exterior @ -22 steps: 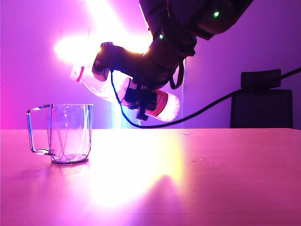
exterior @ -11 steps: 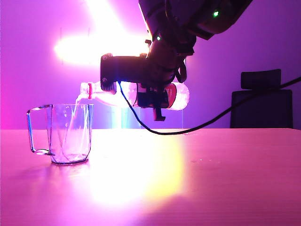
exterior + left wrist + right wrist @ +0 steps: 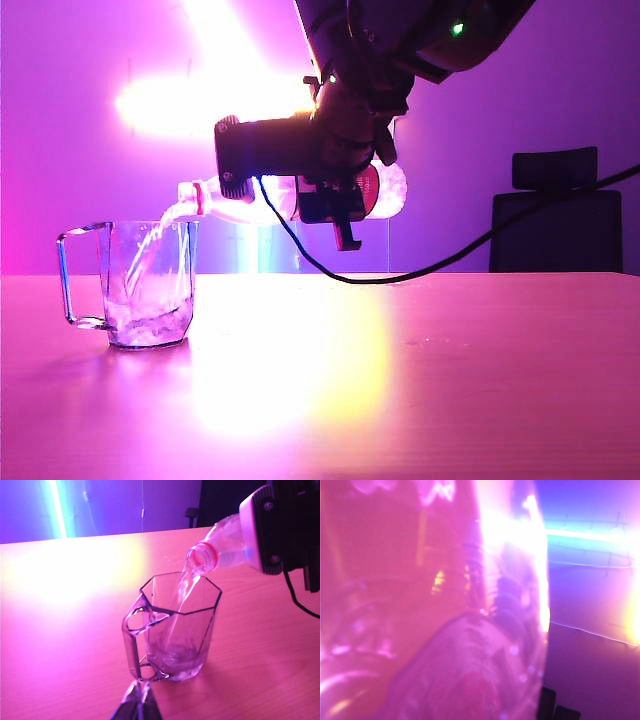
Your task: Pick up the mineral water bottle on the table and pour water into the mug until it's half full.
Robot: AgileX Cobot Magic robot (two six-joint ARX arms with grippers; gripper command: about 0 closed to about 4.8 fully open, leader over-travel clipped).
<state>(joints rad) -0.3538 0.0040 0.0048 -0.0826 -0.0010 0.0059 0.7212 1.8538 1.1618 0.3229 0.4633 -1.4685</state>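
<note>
No lettering can be read, not even on the bottle [image 3: 380, 195] label

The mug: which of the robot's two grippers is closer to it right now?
Left. The left gripper, its fingers together, sits just beside the mug, near its handle. The right gripper is up and to the side, holding the mineral water bottle tipped over the rim.

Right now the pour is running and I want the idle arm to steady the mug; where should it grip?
Take the mug by its thin angular handle, coming from the side away from the bottle. The handle sticks out toward the left end effector, clear of the stream.
</note>
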